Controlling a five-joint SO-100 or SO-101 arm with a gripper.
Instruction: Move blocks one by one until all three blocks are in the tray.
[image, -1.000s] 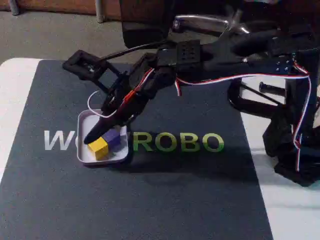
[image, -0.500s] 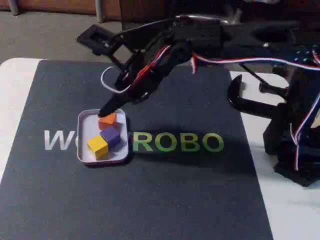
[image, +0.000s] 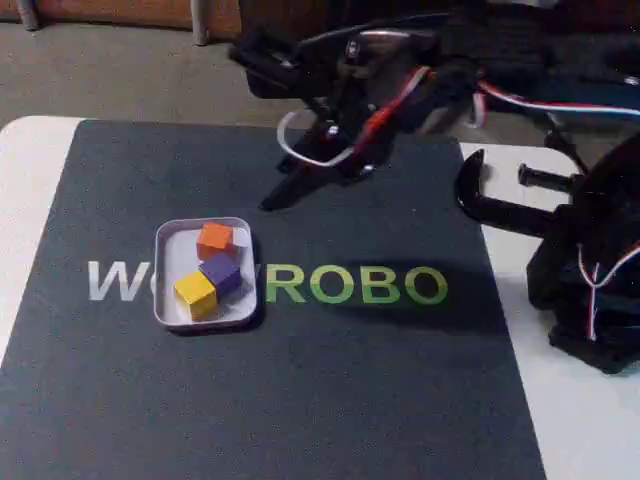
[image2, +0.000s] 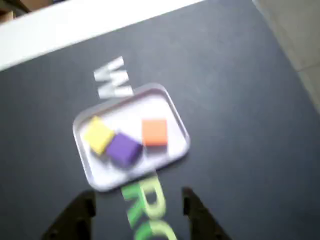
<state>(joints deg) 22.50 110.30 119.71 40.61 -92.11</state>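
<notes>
You have all three blocks in the tray (image: 171, 300), down-left of the gripper (image: 268, 203): orange block (image: 214, 240), blue-purple block (image: 222, 272), yellow block (image: 195, 293).

wrist view motion-blurred, hand (image2: 137, 202) fingers cut off at bottom edge, mat lettering partly under tray (image: 170, 300)

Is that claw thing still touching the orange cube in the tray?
Apart. In the fixed view the gripper hangs above the mat, off the tray; the wrist view shows open fingers well clear of the orange cube.
</notes>
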